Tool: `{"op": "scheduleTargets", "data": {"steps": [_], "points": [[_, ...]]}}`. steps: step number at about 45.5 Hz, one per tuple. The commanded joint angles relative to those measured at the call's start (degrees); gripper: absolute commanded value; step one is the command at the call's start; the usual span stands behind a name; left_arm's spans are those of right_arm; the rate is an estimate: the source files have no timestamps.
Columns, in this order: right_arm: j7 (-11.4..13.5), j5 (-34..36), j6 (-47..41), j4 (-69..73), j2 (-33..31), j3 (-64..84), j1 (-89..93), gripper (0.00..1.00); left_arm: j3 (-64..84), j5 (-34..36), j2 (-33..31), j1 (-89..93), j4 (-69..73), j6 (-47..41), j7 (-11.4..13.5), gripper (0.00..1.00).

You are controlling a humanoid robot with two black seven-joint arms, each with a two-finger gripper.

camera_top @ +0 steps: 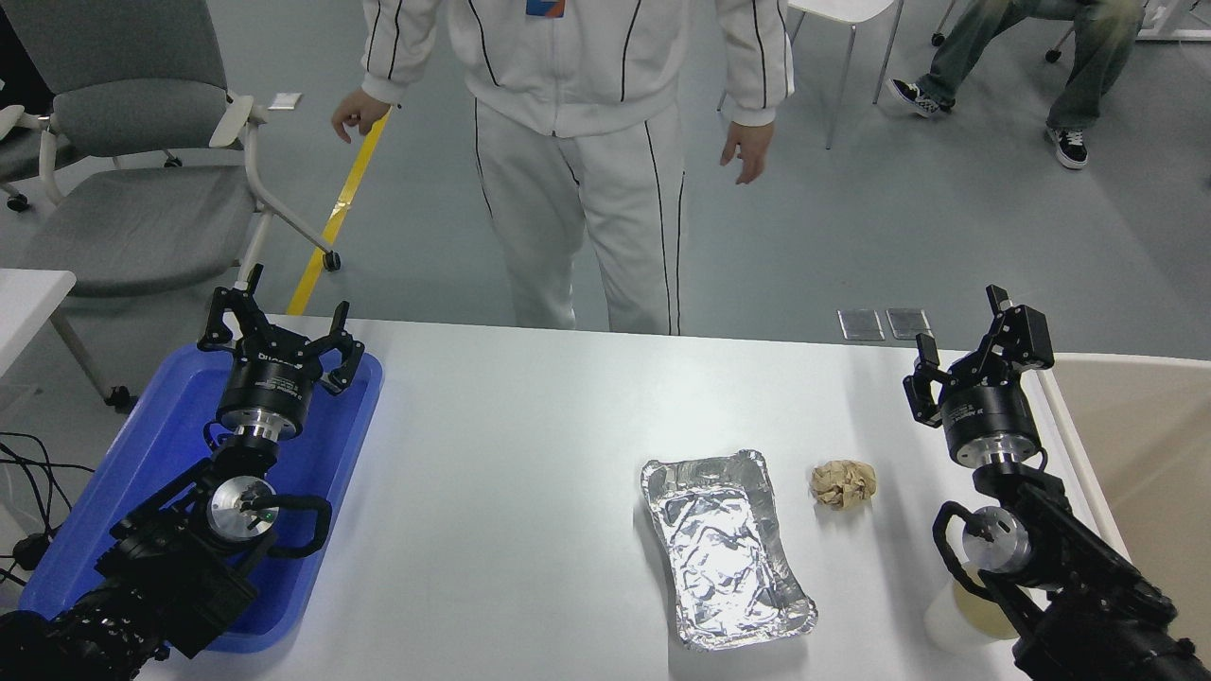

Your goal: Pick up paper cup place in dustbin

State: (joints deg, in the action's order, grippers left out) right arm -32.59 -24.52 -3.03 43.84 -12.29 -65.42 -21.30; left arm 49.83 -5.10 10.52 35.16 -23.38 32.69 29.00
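Note:
The paper cup (949,619), white with a cream inside, stands near the table's front right corner, partly hidden under my right arm. The beige dustbin (1147,452) with its off-white rim sits off the table's right edge. My right gripper (959,331) is raised at the far right, beside the dustbin's rim and well beyond the cup, open and holding nothing. My left gripper (281,317) is parked open over the far end of the blue tray (142,478).
A silver foil tray (724,549) lies in the middle front of the table, with a crumpled tan paper ball (842,483) just to its right. A person (587,142) in white stands at the far side. A grey chair (132,142) stands at far left.

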Motion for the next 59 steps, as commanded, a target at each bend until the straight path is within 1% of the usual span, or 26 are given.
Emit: {"op": "scheduleTargets", "data": {"steps": [1, 49, 59], "points": [[-0.1, 0.0, 0.0, 0.0, 0.0, 0.1, 0.0, 1.00, 0.0, 0.0, 0.0, 0.1, 0.0, 0.0, 0.0, 1.00], [0.1, 0.0, -0.2, -1.3, 0.2, 0.5, -0.5, 1.00, 0.0, 0.0, 0.0, 0.0, 0.0, 0.0, 0.0, 1.00], [0.2, 3.0, -0.2, -0.2, -1.1, 2.2, -1.1, 1.00, 0.0, 0.0, -0.1, 0.0, 0.0, 0.0, 0.0, 1.00]]}}
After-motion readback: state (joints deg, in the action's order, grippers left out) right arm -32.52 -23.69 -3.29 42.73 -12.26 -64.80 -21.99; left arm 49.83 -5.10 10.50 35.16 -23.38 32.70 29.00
